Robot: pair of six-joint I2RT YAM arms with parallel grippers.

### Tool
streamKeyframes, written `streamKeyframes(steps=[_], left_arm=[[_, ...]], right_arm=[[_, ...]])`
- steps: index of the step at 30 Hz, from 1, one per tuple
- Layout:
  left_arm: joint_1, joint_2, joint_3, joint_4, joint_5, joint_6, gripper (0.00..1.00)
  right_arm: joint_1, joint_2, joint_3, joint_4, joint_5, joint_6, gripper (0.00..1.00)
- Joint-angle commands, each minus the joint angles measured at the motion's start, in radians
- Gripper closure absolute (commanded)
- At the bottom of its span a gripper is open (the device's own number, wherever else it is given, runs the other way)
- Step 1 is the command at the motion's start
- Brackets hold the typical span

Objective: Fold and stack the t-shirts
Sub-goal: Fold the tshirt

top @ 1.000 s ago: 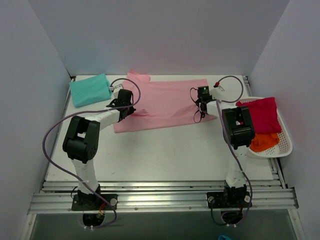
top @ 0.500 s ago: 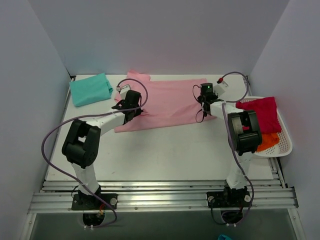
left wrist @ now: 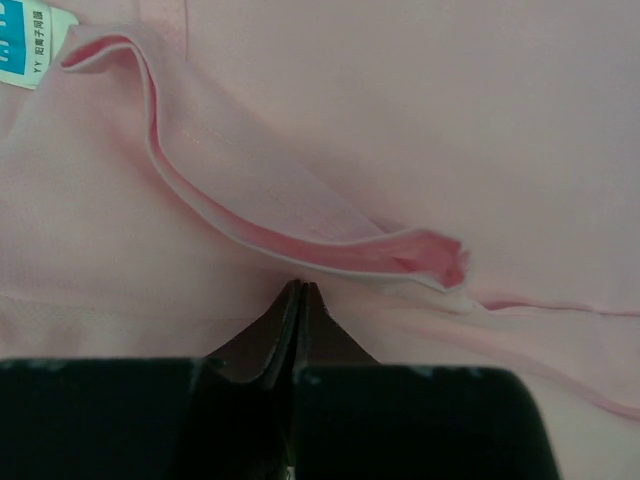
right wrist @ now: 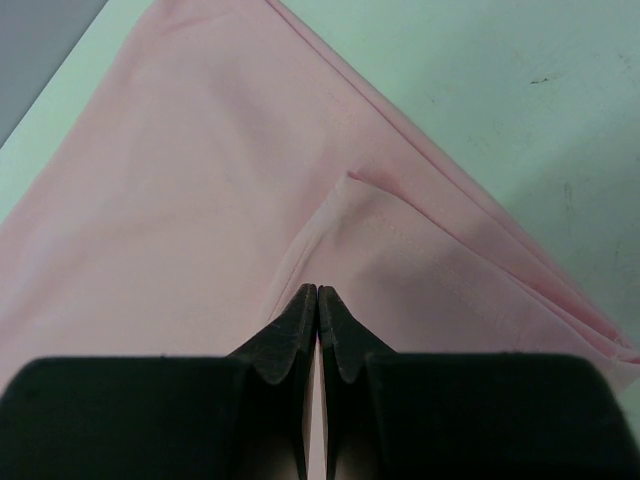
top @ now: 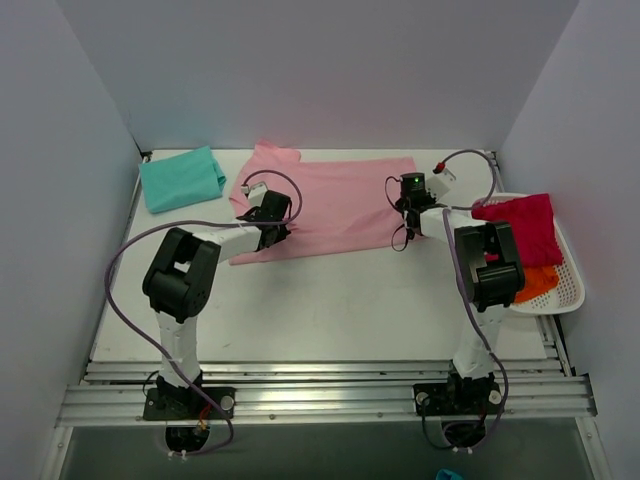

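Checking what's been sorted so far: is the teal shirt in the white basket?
No, the teal t-shirt lies on the table at far left; the basket at right holds a crimson shirt and an orange shirt.

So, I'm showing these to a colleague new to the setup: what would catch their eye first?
The light pink t-shirt spread across the far middle of the table, with the left claw and right claw each shut on it, one near either end. Then the folded teal t-shirt in the far left corner, and the white basket at the right edge holding a crimson shirt and an orange shirt.
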Motion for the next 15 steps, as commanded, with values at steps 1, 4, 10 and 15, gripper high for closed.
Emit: streamKeyframes(steps=[1,4,10,15], left_arm=[[-0.006,0.043,0.082,0.028,-0.027,-0.010,0.98],[-0.003,0.071,0.117,0.029,-0.037,-0.009,0.98],[0.008,0.111,0.203,0.020,-0.044,0.018,0.98],[0.029,0.184,0.306,0.024,-0.031,0.047,0.93]], right_arm=[[-0.011,-0.079,-0.008,0.003,0.034,-0.010,1.00],[-0.013,-0.084,-0.009,0.003,0.032,-0.010,1.00],[-0.014,-0.079,-0.011,0.007,0.034,-0.013,1.00],[-0.022,-0.067,-0.008,0.015,0.029,-0.016,1.00]])
